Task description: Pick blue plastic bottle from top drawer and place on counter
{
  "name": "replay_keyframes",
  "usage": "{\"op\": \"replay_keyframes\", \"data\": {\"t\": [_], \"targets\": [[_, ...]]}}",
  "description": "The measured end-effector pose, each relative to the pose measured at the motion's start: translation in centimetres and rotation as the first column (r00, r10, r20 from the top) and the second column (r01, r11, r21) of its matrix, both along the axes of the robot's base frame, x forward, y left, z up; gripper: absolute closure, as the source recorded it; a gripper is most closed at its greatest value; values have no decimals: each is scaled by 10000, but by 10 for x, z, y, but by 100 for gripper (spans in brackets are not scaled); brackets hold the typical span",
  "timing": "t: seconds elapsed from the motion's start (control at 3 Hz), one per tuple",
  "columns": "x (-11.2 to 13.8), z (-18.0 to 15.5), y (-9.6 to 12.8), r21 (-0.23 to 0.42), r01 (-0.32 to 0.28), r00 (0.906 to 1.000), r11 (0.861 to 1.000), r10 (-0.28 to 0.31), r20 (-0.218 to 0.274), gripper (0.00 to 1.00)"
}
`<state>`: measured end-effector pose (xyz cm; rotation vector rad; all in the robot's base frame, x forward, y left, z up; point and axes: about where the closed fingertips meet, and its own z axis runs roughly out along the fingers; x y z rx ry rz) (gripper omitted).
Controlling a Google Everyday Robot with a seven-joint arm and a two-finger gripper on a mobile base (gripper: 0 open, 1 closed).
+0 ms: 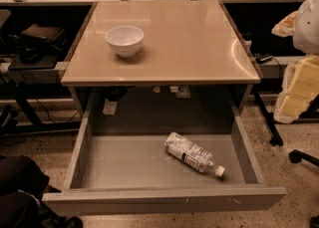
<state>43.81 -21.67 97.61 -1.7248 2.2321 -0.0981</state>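
Your bottle (193, 155) lies in the open drawer (124, 165) below the counter (199, 48) front edge; gripper at the right edge of the frame, open.

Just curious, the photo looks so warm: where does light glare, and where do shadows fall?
Camera view: warm light leaves a sheen on the counter, brightest near its right edge; the bowl throws a small shadow in front of itself; the drawer is dim at the back under the counter, yet the bottle shows plainly; the hand hangs at the right edge, lit pale yellow.
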Motion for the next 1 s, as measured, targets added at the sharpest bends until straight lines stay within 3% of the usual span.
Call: {"op": "replay_keyframes", "data": {"t": [0.33,0.67,1.0], "targets": [[0,0,0,1,0,10000,10000,0,0,0],[23,-41,26,989,214,9997,9949,-224,99,0],[41,-45,36,1337,252,9969,9907,-349,711,0]]}}
